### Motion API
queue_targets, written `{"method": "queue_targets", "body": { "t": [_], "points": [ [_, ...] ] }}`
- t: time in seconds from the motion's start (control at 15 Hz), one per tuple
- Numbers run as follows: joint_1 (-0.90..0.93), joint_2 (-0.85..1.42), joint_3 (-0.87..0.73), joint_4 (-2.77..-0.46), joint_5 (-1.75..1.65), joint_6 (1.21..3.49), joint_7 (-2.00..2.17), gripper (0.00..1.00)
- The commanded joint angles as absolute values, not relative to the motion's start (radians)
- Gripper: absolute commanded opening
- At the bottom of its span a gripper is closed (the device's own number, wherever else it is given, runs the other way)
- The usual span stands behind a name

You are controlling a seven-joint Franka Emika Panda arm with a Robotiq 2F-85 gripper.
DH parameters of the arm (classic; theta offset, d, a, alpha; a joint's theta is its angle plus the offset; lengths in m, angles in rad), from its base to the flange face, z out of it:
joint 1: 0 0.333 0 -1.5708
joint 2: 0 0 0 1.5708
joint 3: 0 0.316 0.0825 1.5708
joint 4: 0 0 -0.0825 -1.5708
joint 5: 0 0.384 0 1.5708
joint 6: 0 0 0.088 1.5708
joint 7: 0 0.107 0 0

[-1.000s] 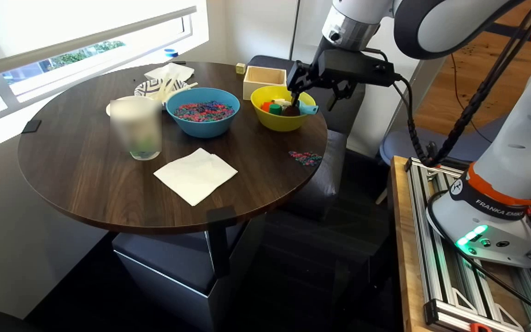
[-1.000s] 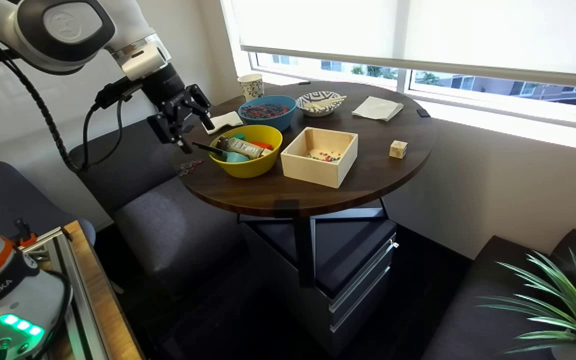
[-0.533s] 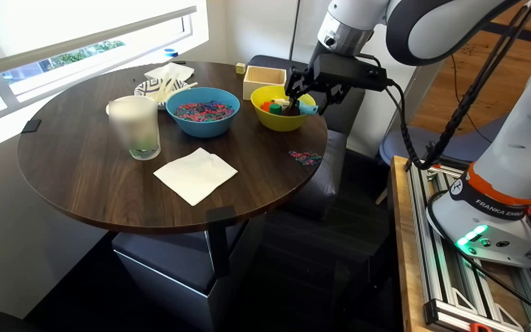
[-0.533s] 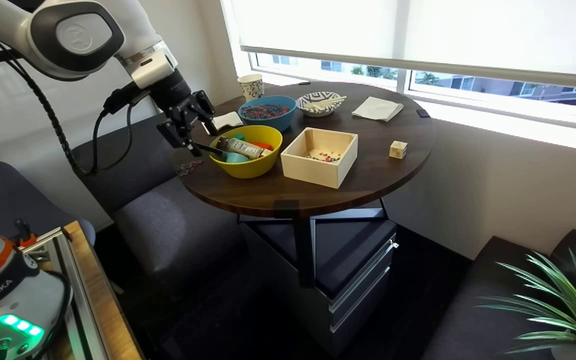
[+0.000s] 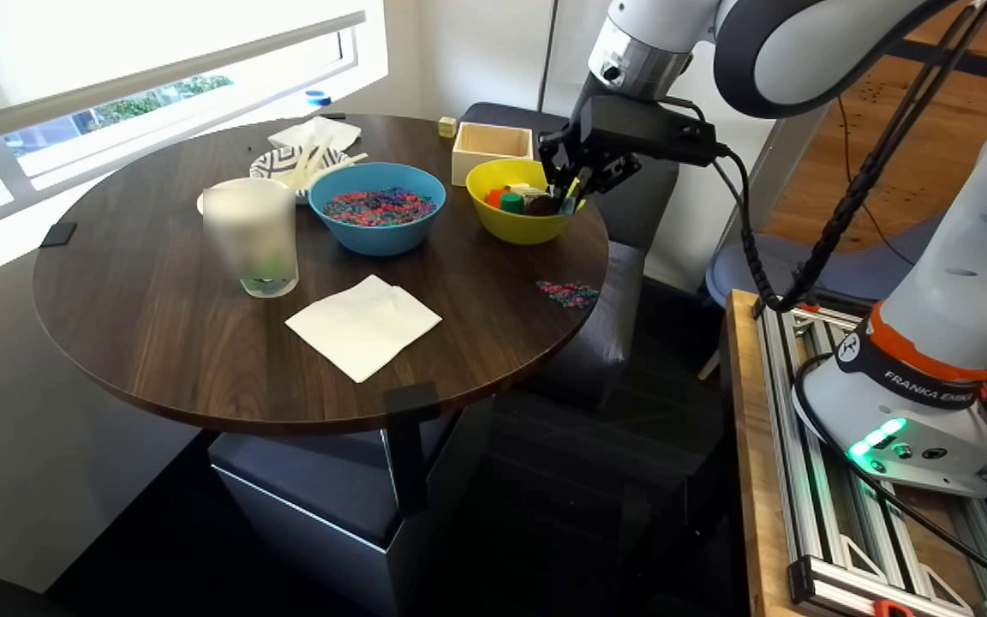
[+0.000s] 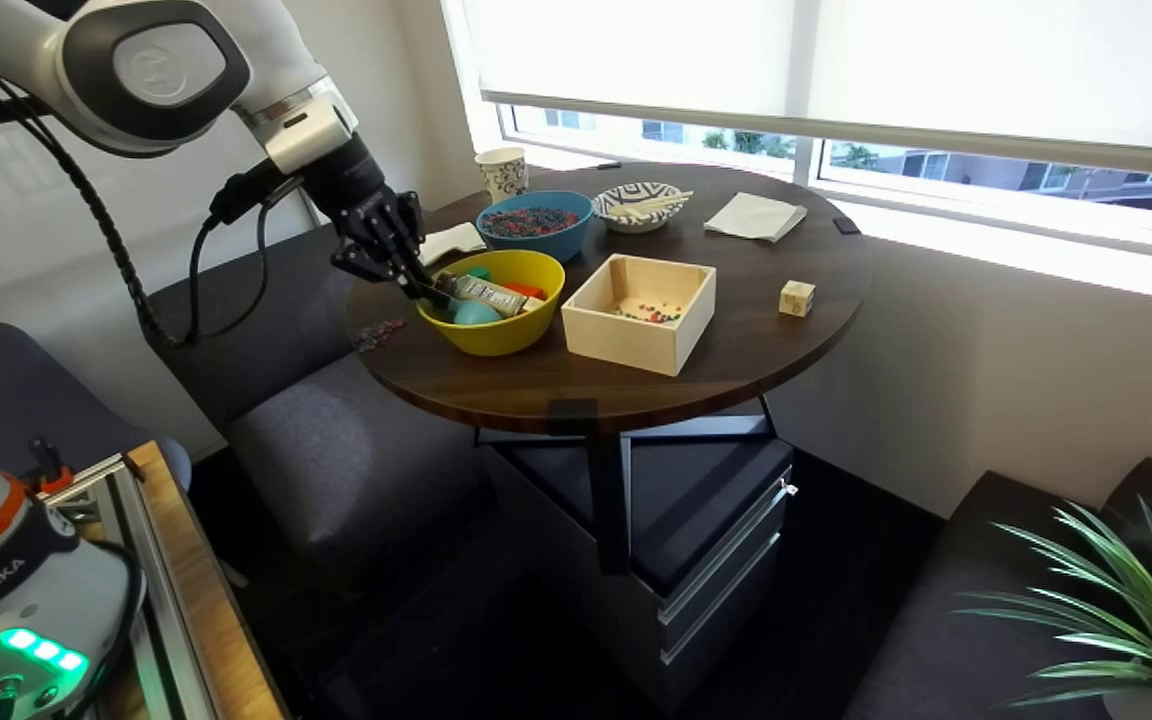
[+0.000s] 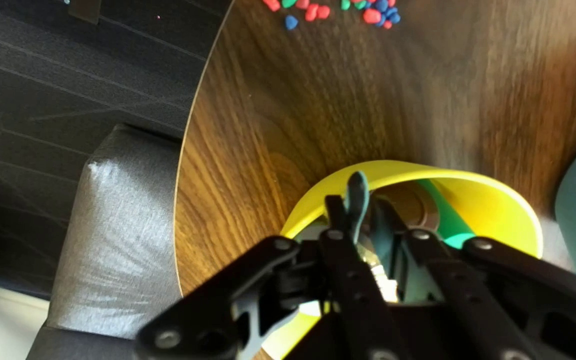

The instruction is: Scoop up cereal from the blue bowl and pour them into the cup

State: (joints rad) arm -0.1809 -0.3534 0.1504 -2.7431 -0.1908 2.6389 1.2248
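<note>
The blue bowl stands on the table with the cereal heaped inside. Behind it in an exterior view is the upright cup, which looks blurred from the opposite side. In the yellow bowl lies a turquoise scoop among other things. My gripper reaches down at that bowl's rim, its fingers drawn close together. Between them stands the scoop's dark, turquoise-edged handle, against one finger; whether the opposite finger touches it is too blurred to tell. The fingers hide the handle's lower part.
The yellow bowl also holds a tube and a green-capped item. A wooden box stands close beside it. Around lie spilled bits, a napkin, a patterned bowl and a wooden block.
My gripper is still at the yellow bowl, and its fingers have drawn together around the scoop's handle. The scoop has turned slightly in the bowl.
</note>
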Motion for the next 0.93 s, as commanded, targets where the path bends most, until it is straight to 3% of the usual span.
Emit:
{"method": "queue_targets", "body": {
  "t": [0.0,0.4,0.47,0.53,0.87],
  "points": [
    [-0.159,-0.360,0.130,-2.749,-0.152,2.653,1.188,0.00],
    [-0.095,-0.387,0.072,-2.750,-0.009,2.618,1.016,0.02],
    [-0.092,-0.383,0.071,-2.746,0.003,2.605,0.991,0.33],
    [-0.085,-0.378,0.068,-2.745,0.019,2.603,0.965,0.34],
    [-0.074,-0.358,0.066,-2.742,0.080,2.596,0.888,0.69]
  ]
}}
